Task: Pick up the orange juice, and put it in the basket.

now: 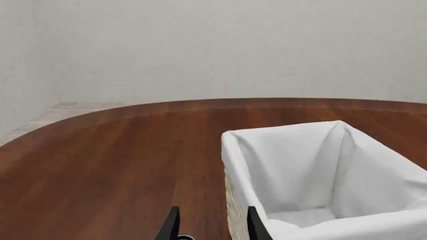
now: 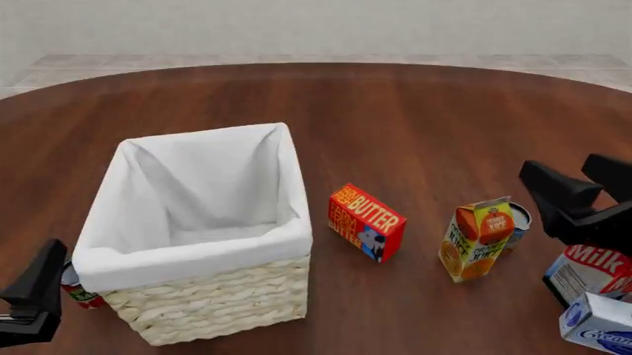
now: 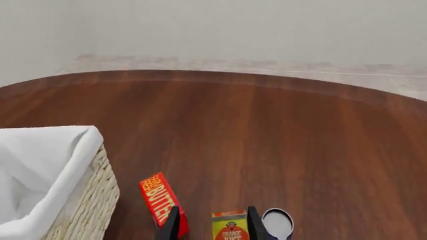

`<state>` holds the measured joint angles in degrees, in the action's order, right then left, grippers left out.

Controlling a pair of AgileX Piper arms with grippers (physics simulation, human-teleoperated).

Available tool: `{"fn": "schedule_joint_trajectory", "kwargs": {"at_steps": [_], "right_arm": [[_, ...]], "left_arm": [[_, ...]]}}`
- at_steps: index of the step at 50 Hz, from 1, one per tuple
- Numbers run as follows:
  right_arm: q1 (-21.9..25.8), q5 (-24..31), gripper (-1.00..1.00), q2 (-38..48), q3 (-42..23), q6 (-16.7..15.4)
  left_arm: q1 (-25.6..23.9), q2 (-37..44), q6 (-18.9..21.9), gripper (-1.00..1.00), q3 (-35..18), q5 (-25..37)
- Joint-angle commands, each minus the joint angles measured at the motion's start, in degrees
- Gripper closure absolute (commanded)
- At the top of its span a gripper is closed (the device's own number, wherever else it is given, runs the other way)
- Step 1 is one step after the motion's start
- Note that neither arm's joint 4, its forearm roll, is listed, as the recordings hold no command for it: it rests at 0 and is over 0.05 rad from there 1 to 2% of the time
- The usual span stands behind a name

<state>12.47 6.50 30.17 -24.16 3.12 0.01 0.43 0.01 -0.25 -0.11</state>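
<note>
The left gripper (image 2: pixel 32 303) is a matte black, angular body with flat faceted surfaces, cut off by the frame edge. The right gripper (image 2: pixel 578 196) is the same matte black finish, showing two blunt wedge-shaped prongs on a blocky base. In each wrist view, two thin black tapered fingers (image 1: pixel 172 225) (image 3: pixel 172 225) rise from the lower edge, plain and unmarked

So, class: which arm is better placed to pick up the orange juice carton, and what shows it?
The right. Its gripper hangs open just beside the orange juice carton, which also sits between its fingers in the right wrist view. The left gripper is across the basket, far from the carton.
</note>
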Motion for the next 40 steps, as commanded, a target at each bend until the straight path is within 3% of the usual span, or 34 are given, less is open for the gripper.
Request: {"fn": "schedule_joint_trajectory", "kwargs": {"at_steps": [1, 6, 10, 12, 21, 30, 40], "right_arm": [[2.1, 3.9, -1.0, 8.9, -6.7, -1.1], [3.1, 7.4, -1.0, 12.3, -9.2, 0.0], [3.8, 10.0, -1.0, 13.7, -10.2, -4.7], [4.4, 10.9, -1.0, 14.1, -10.5, -4.5], [2.3, 14.9, -1.0, 14.6, -14.4, -9.9], [-0.3, 17.5, -1.0, 14.0, -16.5, -12.7], [-2.1, 20.9, -1.0, 12.3, -18.2, -13.6]], "left_arm": [[0.0, 0.0, 0.0, -1.0, 0.0, 0.0], [0.0, 0.0, 0.0, -1.0, 0.0, 0.0], [0.0, 0.0, 0.0, -1.0, 0.0, 0.0], [0.0, 0.0, 0.0, -1.0, 0.0, 0.0], [0.0, 0.0, 0.0, -1.0, 0.0, 0.0], [0.0, 0.0, 0.0, -1.0, 0.0, 0.0], [0.0, 0.0, 0.0, -1.0, 0.0, 0.0]]}}
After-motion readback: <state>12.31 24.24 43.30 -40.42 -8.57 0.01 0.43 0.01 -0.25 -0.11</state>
